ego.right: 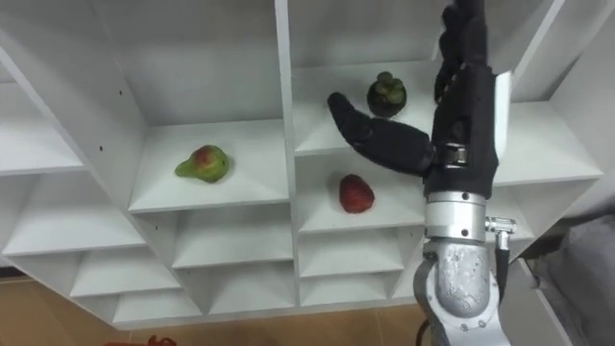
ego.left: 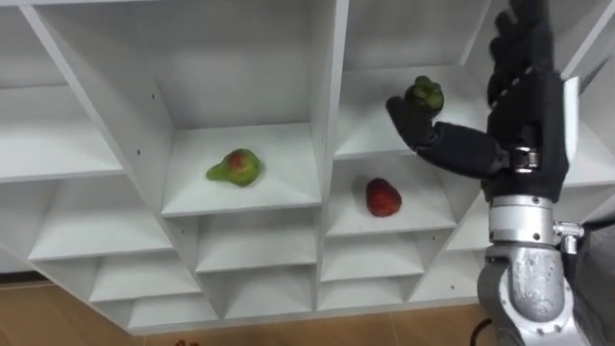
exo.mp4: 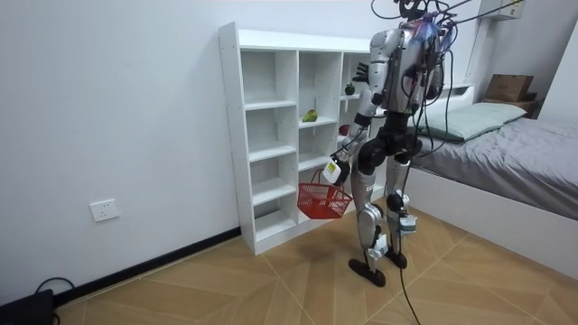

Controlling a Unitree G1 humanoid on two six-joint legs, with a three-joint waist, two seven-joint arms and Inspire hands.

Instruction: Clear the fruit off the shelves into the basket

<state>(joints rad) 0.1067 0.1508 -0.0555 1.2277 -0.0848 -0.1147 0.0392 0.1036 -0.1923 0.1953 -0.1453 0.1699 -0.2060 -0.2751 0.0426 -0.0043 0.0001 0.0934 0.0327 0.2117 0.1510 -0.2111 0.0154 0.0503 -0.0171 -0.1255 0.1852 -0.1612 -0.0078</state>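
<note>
I stand facing a white closet (exo.mp4: 231,135) of open cubbies. My right hand (ego.left: 524,106) is raised in front of the upper right cubby, open, fingers pointing forward and a little up. Its thumb reaches toward a dark green round fruit (ego.left: 426,93) on that shelf without gripping it. One cubby below lies a red fruit (ego.left: 382,197). A green-and-red pear (ego.left: 235,167) sits in the cubby to the left. In the room view my left hand (exo.mp4: 334,171) hangs low at my side, curled on the handle of a red wire basket (exo.mp4: 321,200).
The closet's lower cubbies (ego.left: 255,240) hold nothing. A bed (exo.mp4: 515,144) stands behind me at the room view's right. Wood floor (exo.mp4: 271,289) stretches along the wall, which carries a socket (exo.mp4: 104,210).
</note>
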